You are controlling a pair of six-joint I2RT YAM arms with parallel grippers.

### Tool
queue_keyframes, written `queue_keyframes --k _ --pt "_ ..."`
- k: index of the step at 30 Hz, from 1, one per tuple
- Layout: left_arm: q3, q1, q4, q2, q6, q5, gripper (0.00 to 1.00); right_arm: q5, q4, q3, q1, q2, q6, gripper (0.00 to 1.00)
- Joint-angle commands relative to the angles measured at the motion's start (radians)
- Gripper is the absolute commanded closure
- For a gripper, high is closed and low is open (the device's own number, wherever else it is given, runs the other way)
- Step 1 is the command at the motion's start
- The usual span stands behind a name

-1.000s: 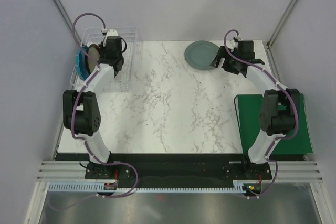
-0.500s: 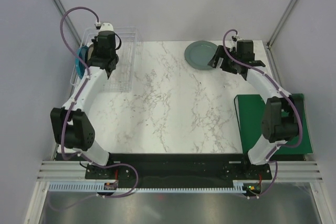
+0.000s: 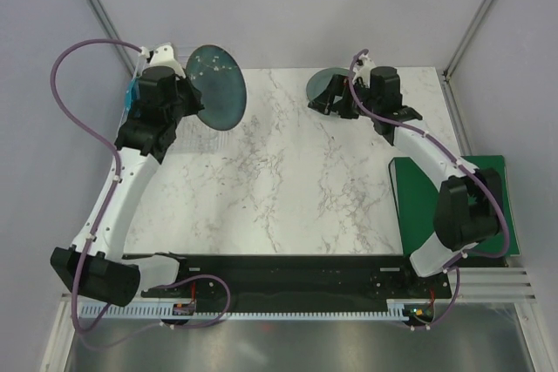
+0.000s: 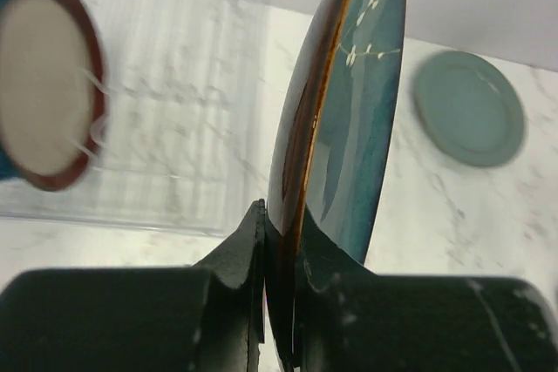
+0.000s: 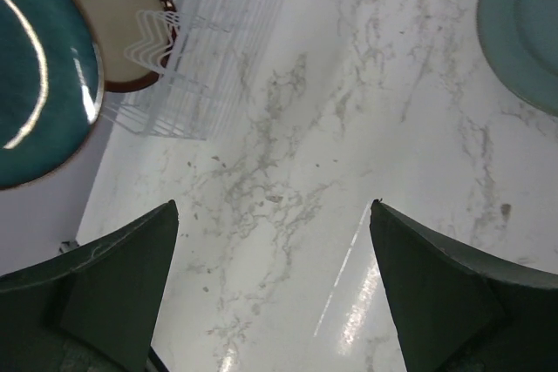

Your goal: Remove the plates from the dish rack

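Overhead, dish rack [image 4: 174, 111] mostly hidden; left gripper [image 4: 277, 250] clamps teal plate [image 4: 349, 128], right gripper [image 5: 272, 215] apart.

A white marble-patterned table [image 3: 288, 180] is seen from above. A clear dish rack [image 4: 166, 128] is set on its far left corner. A grey-green plate [image 4: 469, 108] is laid flat near the far edge, right of centre. A green mat [image 3: 414, 215] is spread along the right side.

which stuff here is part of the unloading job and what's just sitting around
Job: dish rack; teal plate held in the left gripper; brown-rimmed plate; turquoise plate; grey-green plate.
Lying about: green mat.
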State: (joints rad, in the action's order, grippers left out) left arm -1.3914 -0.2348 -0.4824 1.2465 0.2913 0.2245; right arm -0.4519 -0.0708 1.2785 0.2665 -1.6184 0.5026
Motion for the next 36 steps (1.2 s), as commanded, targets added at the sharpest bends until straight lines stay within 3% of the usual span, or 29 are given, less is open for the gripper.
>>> queue_keyframes --k 1,9,18,23,25,29,32,34,35,36 --pt "0.077 0.0 0.195 -0.035 0.287 -0.309 0.98 -0.137 0.231 -0.056 0.022 0.028 0.106 0.02" --pt "0.253 -0.004 0.514 -0.042 0.508 -0.554 0.98 -0.203 0.387 -0.117 0.057 -0.021 0.211 0.02" --pt "0.361 -0.009 0.749 -0.018 0.649 -0.683 0.98 -0.26 0.47 -0.134 0.08 -0.092 0.266 0.06" --pt "0.39 -0.012 0.811 0.007 0.687 -0.709 0.98 -0.326 0.603 -0.143 0.088 -0.132 0.335 0.25" --pt "0.396 -0.014 0.814 0.013 0.692 -0.714 0.98 -0.347 0.658 -0.149 0.089 -0.144 0.369 0.44" --pt "0.397 -0.014 0.821 0.042 0.686 -0.74 0.98 -0.418 0.804 -0.153 0.089 -0.178 0.467 0.64" --pt "0.396 -0.014 0.821 0.057 0.68 -0.748 0.98 -0.419 0.829 -0.153 0.089 -0.187 0.479 1.0" --pt "0.387 -0.014 0.8 0.059 0.657 -0.746 0.97 -0.407 0.775 -0.145 0.088 -0.176 0.449 1.0" --pt "0.365 -0.014 0.77 0.059 0.613 -0.738 0.9 -0.394 0.735 -0.14 0.089 -0.169 0.397 1.0" --pt "0.35 -0.014 0.696 0.059 0.583 -0.708 0.68 -0.372 0.686 -0.122 0.086 -0.153 0.361 1.0"
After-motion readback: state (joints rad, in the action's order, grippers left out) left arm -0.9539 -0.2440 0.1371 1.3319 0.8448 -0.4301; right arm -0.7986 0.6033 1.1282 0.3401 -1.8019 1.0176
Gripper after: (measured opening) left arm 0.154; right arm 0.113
